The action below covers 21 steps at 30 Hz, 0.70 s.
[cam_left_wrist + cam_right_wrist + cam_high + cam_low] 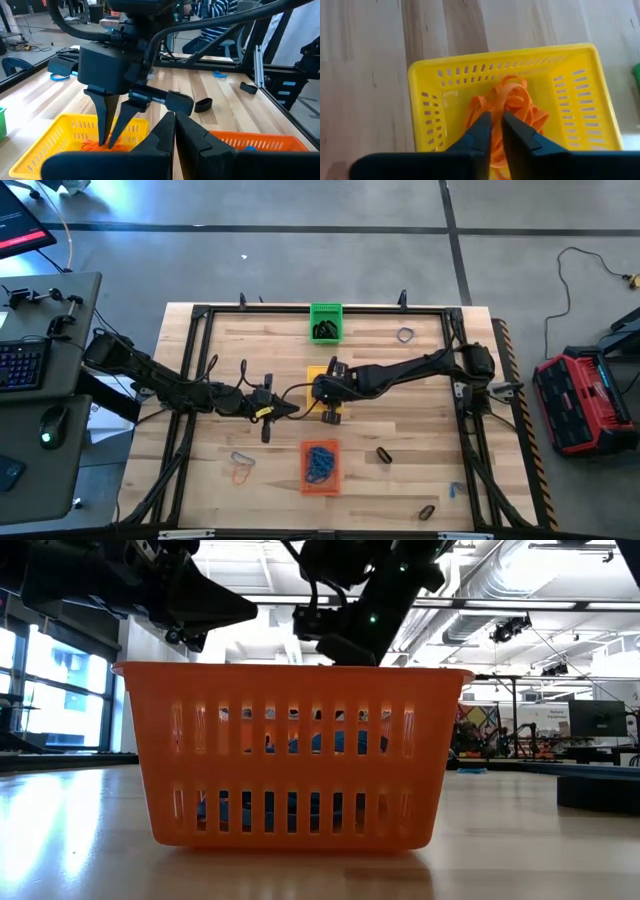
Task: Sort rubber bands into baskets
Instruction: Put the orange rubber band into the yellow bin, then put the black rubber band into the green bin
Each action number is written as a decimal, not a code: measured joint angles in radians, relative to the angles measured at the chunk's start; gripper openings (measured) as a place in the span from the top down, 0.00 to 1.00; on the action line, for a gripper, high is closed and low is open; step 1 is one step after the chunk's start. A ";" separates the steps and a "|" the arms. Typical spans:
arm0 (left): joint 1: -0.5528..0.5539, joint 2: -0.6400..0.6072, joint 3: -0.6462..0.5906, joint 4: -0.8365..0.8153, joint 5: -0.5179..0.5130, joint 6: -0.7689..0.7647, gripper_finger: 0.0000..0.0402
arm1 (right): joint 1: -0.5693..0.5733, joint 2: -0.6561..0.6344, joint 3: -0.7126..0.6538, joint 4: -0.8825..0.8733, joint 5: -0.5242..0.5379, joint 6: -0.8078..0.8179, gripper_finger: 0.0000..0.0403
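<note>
Nearest us stands the orange basket [292, 755], one of three, while our right gripper [492, 131], fingers slightly parted, dips among orange bands [520, 107] in the yellow basket [427, 85].

Glossy slotted plastic yellow basket [512, 95] on smooth pale wooden table [365, 75].

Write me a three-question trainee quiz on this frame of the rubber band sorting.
1. True or false: the right gripper is over the yellow basket.
2. Which colour of bands lies in the orange basket? A) blue B) black C) orange
3. Fill in: the left gripper is ____ and holds nothing.

Key:
1. True; its fingers, slightly apart, point down at the orange bands inside.
2. A; the blue bands show from above, and black bands lie in the green basket.
3. shut
</note>
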 joint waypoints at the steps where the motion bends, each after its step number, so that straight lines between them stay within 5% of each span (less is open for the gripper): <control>1: 0.000 0.000 0.000 0.000 0.000 0.000 0.99 | 0.000 0.000 0.000 -0.002 -0.003 0.012 0.90; 9: 0.000 0.000 0.000 -0.001 0.047 -0.001 0.99 | 0.035 -0.011 0.002 -0.081 -0.011 0.085 0.70; 15: 0.000 0.000 0.000 -0.028 0.053 0.001 0.99 | 0.143 -0.103 0.002 -0.232 0.079 0.225 0.85; 21: 0.000 0.000 0.000 -0.097 0.053 -0.001 0.99 | 0.310 -0.167 0.002 -0.357 0.012 0.469 0.95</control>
